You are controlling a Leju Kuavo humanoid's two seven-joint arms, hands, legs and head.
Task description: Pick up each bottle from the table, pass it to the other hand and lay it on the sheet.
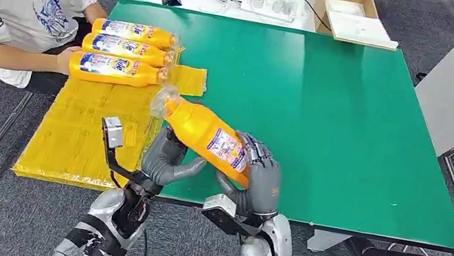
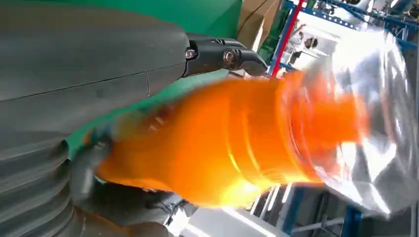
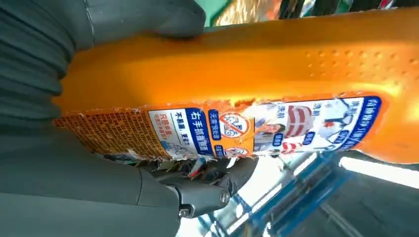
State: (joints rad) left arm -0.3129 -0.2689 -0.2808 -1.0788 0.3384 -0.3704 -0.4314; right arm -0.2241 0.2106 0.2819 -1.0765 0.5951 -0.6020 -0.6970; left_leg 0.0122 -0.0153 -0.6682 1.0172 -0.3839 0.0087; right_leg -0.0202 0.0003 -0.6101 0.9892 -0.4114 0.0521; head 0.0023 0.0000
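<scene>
While the right hand holds an orange bottle (image 1: 209, 135) beside the open left hand above the near edge of the green table (image 1: 351, 121), the step in hand looks like the pass from right to left. The right hand (image 1: 257, 178) wraps the base end, fingers closed around the labelled body; its wrist view shows thumb on one side and dark fingers on the other. The left hand (image 1: 167, 156) is open beside the bottle, nearer the neck. Its wrist view shows the thumb along one side and a dark finger past the other, but it is not gripping yet.

The bottle is tilted, its plastic-wrapped cap (image 1: 163, 100) pointing up and away towards the yellow sheet (image 1: 76, 137), which lies at the table's left edge. Three bottles (image 1: 122, 51) already lie there side by side, with a seated person's hand (image 1: 65, 59) just beside them.

To do the pass well, the left hand should probably close fully around the body, clear of the slippery wrap at the cap, before the right hand loosens. A release made too soon risks the bottle sliding base-first out of a hand not yet closed. Once the left hand carries it alone, the open stretch of sheet nearer the robot than the three bottles seems the natural place to lay it, lengthwise like the others.
</scene>
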